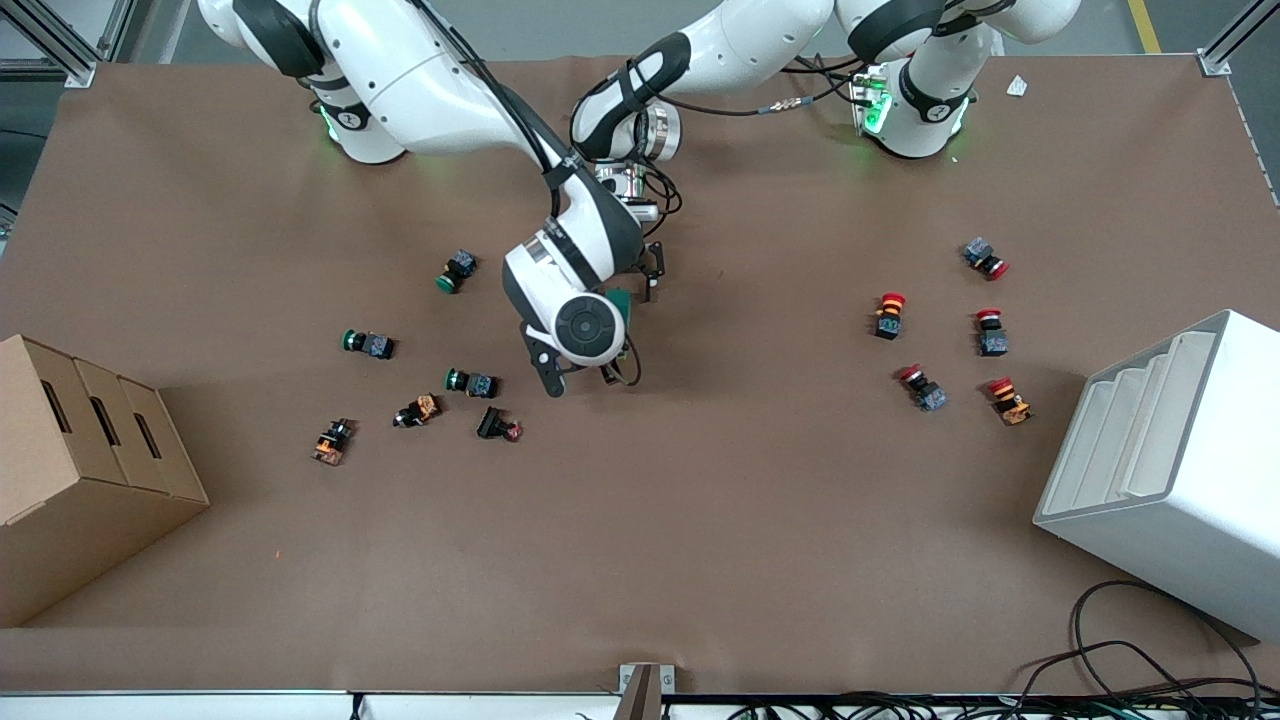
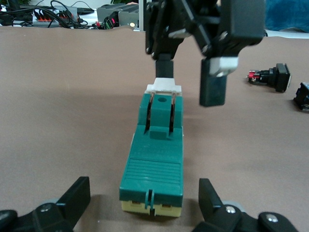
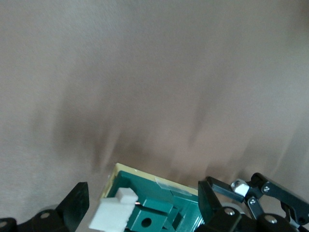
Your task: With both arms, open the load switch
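We found the load switch (image 2: 155, 159), a dark green block with a white lever piece (image 2: 164, 87) at one end, lying on the brown table (image 1: 700, 520) near its middle, between a cluster of green-capped push buttons (image 1: 468, 381) toward the right arm's end and red-capped push buttons (image 1: 888, 314) toward the left arm's end. The left gripper (image 2: 140, 205) stood with its fingers spread wide, one on either side of the block's yellow-edged end, neither touching it. The right gripper (image 3: 137, 205) hung over the lever end, likewise spread apart, one finger (image 2: 164, 65) just at the white lever.
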Controlling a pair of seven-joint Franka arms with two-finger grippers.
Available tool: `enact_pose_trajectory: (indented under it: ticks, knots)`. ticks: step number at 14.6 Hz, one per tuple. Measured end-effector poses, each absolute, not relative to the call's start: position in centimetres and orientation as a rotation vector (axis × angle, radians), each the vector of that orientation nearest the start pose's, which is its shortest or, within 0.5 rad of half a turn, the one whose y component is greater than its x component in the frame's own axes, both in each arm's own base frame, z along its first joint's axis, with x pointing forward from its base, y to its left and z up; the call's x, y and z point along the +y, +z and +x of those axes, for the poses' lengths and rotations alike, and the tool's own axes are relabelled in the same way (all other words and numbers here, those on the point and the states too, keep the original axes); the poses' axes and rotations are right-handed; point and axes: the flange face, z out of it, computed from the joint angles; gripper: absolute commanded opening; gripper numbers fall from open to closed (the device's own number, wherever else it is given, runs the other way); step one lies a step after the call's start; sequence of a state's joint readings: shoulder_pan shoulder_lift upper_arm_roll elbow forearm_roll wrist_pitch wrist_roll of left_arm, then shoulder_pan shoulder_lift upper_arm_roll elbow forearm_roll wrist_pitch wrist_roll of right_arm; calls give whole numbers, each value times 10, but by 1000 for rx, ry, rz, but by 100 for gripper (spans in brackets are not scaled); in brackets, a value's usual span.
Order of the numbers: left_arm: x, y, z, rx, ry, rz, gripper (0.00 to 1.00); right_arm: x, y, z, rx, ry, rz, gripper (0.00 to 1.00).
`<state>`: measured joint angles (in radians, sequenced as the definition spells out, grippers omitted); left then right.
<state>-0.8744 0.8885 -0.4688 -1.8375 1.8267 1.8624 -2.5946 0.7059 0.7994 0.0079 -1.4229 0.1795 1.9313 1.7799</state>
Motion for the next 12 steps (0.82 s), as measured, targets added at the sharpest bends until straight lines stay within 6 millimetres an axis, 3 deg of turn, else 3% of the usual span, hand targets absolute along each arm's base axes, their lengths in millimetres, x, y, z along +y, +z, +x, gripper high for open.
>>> enact_pose_trajectory:
  ticks: [3, 8, 12]
  knots:
    - [-569, 75, 211, -44, -1655, -2709, 99, 464, 202, 514, 1830, 440, -2811, 100]
    - [-569, 74, 210, -40, -1660, -2704, 99, 462, 220, 506, 1854, 546, -2894, 100]
    - [-569, 74, 209, -37, -1661, -2702, 99, 472, 238, 496, 1816, 580, -2922, 100]
